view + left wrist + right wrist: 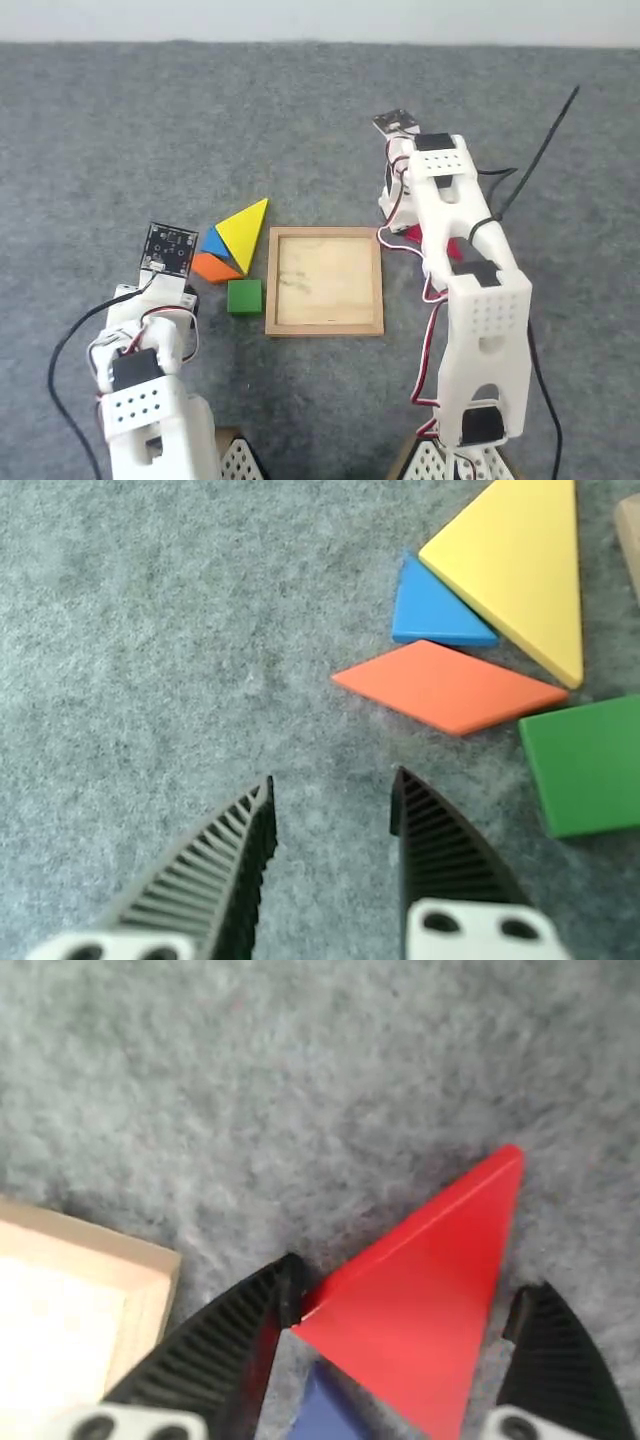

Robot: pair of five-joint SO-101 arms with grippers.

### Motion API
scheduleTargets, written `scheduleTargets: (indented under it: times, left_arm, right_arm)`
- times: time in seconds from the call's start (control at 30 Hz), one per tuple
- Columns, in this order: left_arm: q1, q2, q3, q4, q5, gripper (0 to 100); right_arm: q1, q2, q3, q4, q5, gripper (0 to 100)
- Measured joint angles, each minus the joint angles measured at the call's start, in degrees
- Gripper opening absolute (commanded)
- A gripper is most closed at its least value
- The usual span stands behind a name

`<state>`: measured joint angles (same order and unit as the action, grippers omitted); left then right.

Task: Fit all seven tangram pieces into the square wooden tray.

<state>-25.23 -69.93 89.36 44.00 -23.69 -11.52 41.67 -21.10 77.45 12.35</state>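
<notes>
The square wooden tray [325, 322] lies in the middle of the table with nothing in it. Left of it sit a yellow triangle [245, 232], a blue triangle [212, 242], an orange parallelogram [213, 267] and a green square [244, 297]. My left gripper [330, 800] is open over bare carpet, a short way from the orange parallelogram [450, 685]. My right gripper [405, 1285] is open and straddles a red triangle [430, 1290] lying right of the tray. One finger [235, 1335] touches its corner. A dark blue piece [325, 1410] peeks from under the red one.
Grey carpet covers the whole table. The tray's corner [90, 1280] is close beside the right gripper. The right arm [445, 200] hides most of the red triangle [452, 248] from above. Open carpet stretches behind the tray.
</notes>
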Motion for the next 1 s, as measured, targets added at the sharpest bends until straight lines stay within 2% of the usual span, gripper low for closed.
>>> scheduleTargets:
  times: [0.53, 1.0]
  left_arm:
    - [-0.1, 0.0, 0.0, 0.0, 0.0, 18]
    - [-0.1, 0.0, 0.0, 0.0, 0.0, 18]
  right_arm:
    - [1.0, 20.2, -33.8, 22.4, 0.4, 34.3]
    - [1.8, 21.0, -36.3, 23.1, 6.1, 34.4]
